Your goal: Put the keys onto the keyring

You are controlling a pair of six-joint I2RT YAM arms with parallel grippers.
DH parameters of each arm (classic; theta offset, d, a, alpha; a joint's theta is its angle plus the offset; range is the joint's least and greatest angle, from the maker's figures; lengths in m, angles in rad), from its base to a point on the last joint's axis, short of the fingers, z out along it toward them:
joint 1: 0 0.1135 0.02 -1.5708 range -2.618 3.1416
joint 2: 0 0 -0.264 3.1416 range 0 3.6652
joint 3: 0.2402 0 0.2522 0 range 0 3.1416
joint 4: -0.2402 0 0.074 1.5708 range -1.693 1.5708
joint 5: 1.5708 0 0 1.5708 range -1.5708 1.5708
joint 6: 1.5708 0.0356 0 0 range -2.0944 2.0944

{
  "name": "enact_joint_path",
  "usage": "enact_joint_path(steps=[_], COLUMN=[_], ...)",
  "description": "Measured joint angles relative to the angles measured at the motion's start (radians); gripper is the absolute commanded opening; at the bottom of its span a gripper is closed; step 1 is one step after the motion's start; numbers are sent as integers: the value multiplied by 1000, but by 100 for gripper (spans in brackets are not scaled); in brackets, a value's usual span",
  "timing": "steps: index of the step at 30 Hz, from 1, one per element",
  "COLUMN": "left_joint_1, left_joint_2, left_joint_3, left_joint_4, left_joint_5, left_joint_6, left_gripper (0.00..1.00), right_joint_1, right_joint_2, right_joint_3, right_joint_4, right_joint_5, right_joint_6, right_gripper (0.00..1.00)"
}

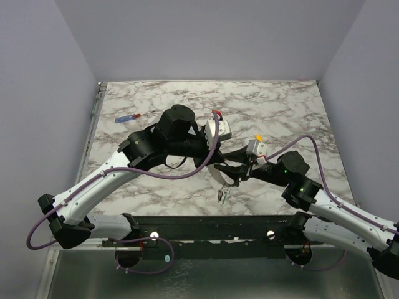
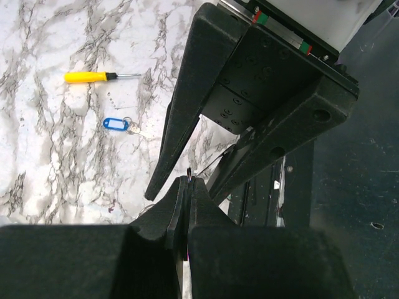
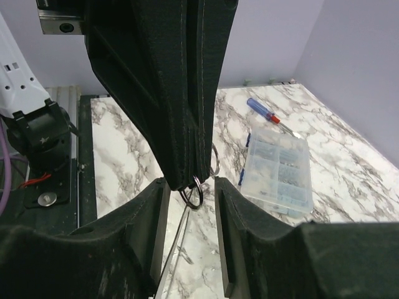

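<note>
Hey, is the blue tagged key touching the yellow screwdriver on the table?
No, in the left wrist view the blue-tagged key lies apart from the yellow screwdriver, with bare marble between them.

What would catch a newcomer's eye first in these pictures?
The two grippers meet above the middle of the table: the left gripper, shut on what looks like the keyring, sits inside the open right gripper. On the marble lie a blue-tagged key and a yellow screwdriver.
</note>
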Motion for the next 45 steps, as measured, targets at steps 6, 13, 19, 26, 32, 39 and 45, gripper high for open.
enact_joint_path(steps=[6,13,19,26,32,39,45], left_joint_1=[0,0,0,-1,-3,-2,-2], left_joint_2=[0,0,0,0,3,-33,-152], left_joint_3=[0,0,1,16,35,64,-25], left_joint_4=[0,-2,-10,-27,-21,5,85], left_joint_5=[0,0,0,0,-4,-19,8], left_joint_6=[3,10,18,21,17,19,61], left_gripper=[0,0,0,19,53,60,71], right_joint_1=[0,0,0,0,0,0,-1], right_joint_2=[-6,-13,-11,-10,-19,-19,-33], right_joint_3=[0,0,0,11,11,11,13], right_joint_4=[-9,-19,-27,-37,-68,-97,-98], right_joint_5=[-1,0,0,-9,-17,-36,-117], right_joint_6=[8,18,31,31,37,73,101], right_gripper=[24,12,1,1,1,1,1])
